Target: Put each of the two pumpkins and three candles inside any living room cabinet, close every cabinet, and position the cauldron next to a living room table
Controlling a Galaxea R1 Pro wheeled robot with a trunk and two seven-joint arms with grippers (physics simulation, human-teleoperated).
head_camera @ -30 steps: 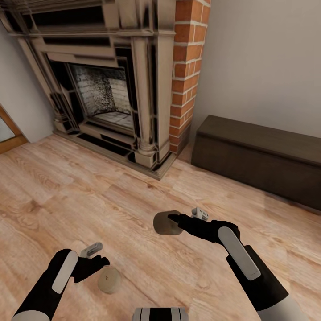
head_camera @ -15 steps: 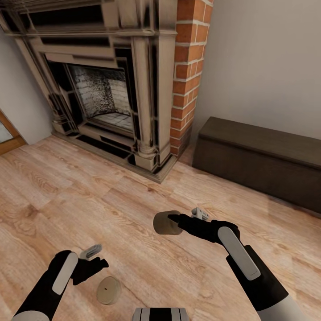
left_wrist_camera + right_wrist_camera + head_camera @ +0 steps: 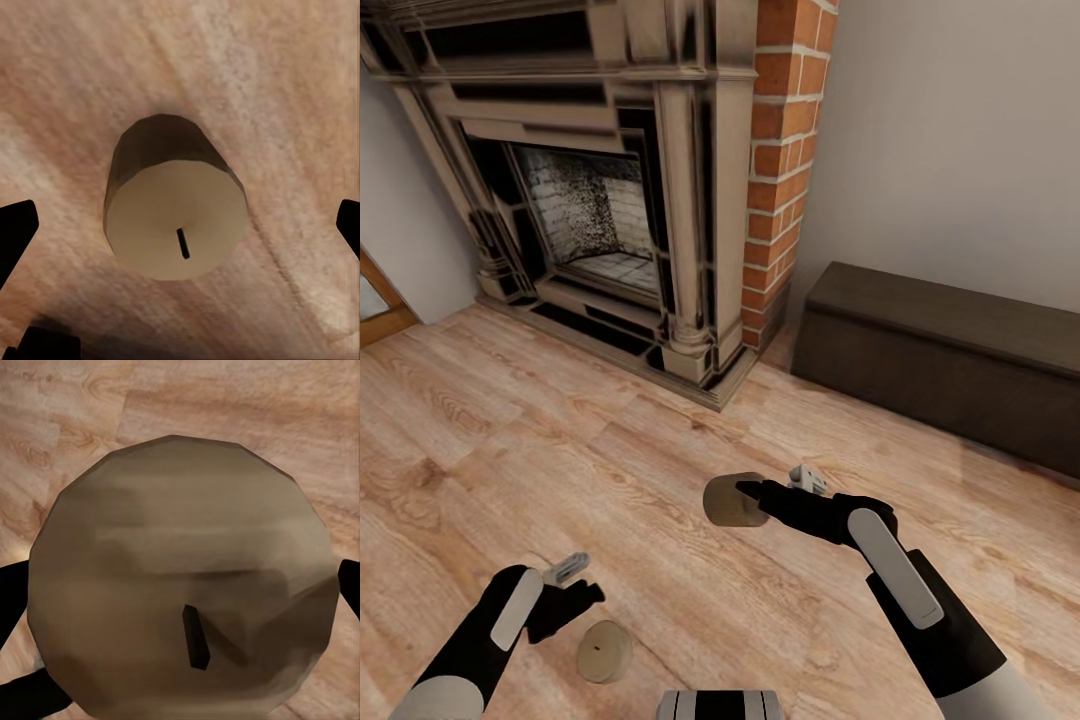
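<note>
The right gripper (image 3: 758,493) has its fingers closed on a candle (image 3: 732,500), held above the floor (image 3: 660,470) on its side, its short axis level and its flat wick end turned back toward the wrist. The left gripper (image 3: 582,590) has its fingers spread wide with nothing between them, poised over a second candle (image 3: 605,651) that stands upright on the floor, wick up. Two candles are in sight. Beyond, the cabinet (image 3: 950,360) sits shut against the wall, beside a brick column (image 3: 780,170) and fireplace (image 3: 590,210).
</note>
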